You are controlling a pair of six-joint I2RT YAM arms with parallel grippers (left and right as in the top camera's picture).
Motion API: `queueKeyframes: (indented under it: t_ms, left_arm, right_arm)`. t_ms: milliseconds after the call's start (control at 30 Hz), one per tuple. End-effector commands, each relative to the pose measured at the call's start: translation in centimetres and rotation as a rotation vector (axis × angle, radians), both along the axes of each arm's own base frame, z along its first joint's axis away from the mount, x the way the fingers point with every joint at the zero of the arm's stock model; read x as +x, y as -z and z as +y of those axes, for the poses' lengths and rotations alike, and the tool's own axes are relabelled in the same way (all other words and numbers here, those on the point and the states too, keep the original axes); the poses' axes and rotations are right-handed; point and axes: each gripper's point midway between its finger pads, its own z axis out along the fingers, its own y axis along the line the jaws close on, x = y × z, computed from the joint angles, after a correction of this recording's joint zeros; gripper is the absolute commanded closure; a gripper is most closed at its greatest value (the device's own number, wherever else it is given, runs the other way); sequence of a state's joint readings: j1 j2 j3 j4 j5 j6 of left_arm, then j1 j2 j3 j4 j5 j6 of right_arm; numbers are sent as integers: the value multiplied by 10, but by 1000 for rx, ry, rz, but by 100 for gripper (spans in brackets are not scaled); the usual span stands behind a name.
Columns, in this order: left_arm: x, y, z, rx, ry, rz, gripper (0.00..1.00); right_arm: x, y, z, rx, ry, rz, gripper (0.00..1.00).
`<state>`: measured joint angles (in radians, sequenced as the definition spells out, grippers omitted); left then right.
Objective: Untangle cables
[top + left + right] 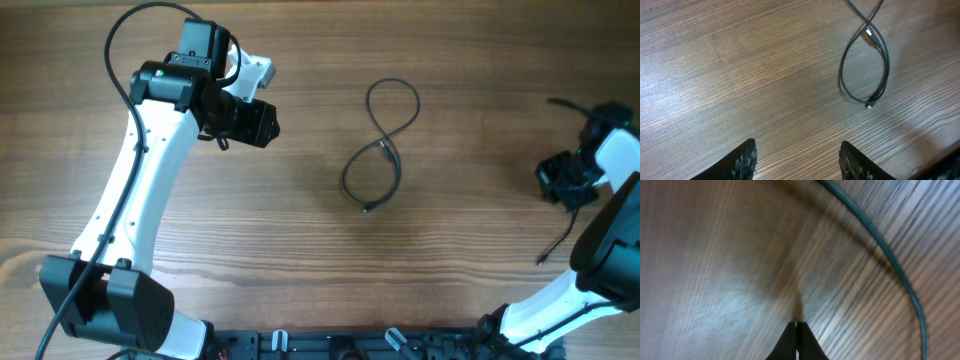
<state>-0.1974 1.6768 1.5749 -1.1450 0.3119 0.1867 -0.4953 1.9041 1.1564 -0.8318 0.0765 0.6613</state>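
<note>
Across the wood-grain table [300,230], I see a thin dark cable [383,146] looped in a figure-eight; left jaws spread, right jaws pressed together.

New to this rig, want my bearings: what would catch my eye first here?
A thin dark cable lies in a figure-eight at the middle of the wooden table. The left gripper, jaws open, hangs left of it, touching nothing; the right gripper, jaws shut, is far right beside a second dark strand.
</note>
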Motion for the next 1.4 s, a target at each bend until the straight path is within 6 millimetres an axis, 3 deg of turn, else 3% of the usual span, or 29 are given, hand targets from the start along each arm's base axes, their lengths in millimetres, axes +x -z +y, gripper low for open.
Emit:
queueKeyframes:
  t_ms: [0, 67, 233, 400, 733, 800, 1000, 1267, 1300, 1333, 1367]
  left_arm:
    - [-1, 3, -3, -5, 23, 8, 45]
    - [-2, 3, -3, -4, 23, 11, 45]
    - [-2, 3, -2, -4, 23, 13, 45]
    - [-2, 3, -2, -4, 24, 13, 45]
    - [-4, 4, -2, -3, 23, 20, 45]
    - [-4, 4, -2, -3, 23, 20, 45]
    - [-4, 4, -2, -2, 23, 23, 44]
    - [-4, 4, -2, -2, 23, 24, 44]
    - [-4, 4, -2, -2, 23, 23, 44]
    - [-4, 4, -2, -2, 23, 23, 44]
    - [-4, 4, -2, -2, 23, 23, 44]
  right_arm:
    - [-12, 19, 1, -19, 25, 18, 96]
    - [-16, 23, -3, -47, 65, 26, 96]
    - [-50, 28, -16, -180, 347, 104, 96]
    - [-55, 36, -36, -199, 436, 53, 96]
    - [-76, 30, -125, -300, 539, -90, 96]
    - [-87, 30, -145, -284, 665, -159, 96]
    - [-89, 19, -186, -356, 736, -293, 96]
    - [-67, -2, -219, -462, 735, -447, 95]
    - [-67, -2, -219, -462, 735, -446, 92]
    - [-67, -2, -217, -455, 734, -446, 79]
    - [-65, 0, -215, -436, 731, -452, 57]
